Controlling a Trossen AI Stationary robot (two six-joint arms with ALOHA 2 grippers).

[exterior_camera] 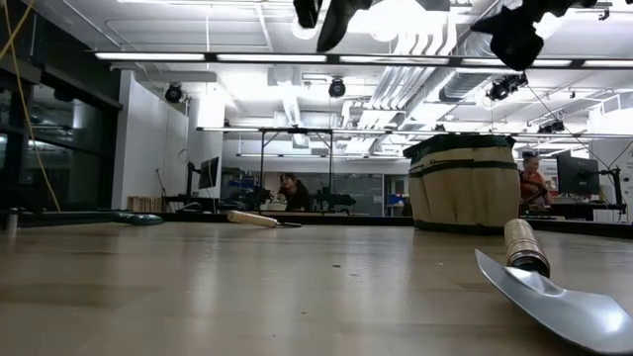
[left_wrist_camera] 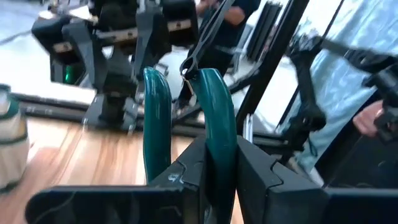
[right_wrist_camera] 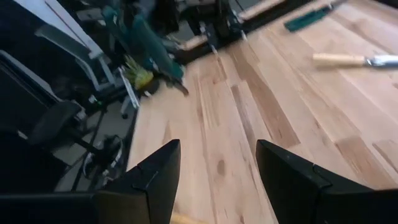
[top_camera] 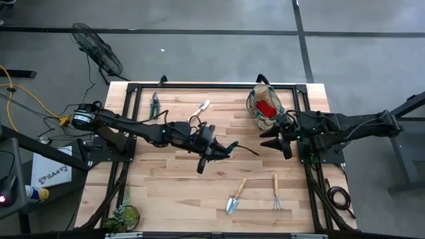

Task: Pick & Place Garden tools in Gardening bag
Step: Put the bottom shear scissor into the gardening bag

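A green-handled pruner (left_wrist_camera: 219, 106) sits in my left gripper (top_camera: 216, 150), which is shut on it above the middle of the table. Its handles point at my right gripper (top_camera: 276, 142), which stands open and empty beside the gardening bag (top_camera: 264, 109). The tan bag stands upright at the far right with a red cloth piece (top_camera: 267, 106) inside. A second pruner (top_camera: 155, 104) and a trowel (top_camera: 201, 107) lie flat at the far side. Another trowel (top_camera: 234, 197) and a hand rake (top_camera: 276, 192) lie near the front edge. My left gripper pinches one green handle (left_wrist_camera: 219, 140) of the pruner between its two fingers; the other handle (left_wrist_camera: 155, 118) stands free outside one finger (left_wrist_camera: 180, 174). The fingers come level from the table's left and lie along the handle. The pruner is lifted clear, its blades hidden behind the gripper.
A leafy plant clump (top_camera: 123, 216) sits at the near left corner. A black frame (top_camera: 219, 85) runs along the table's far edge. Bare wood lies between the two grippers and the near tools. People show in the room beyond the table.
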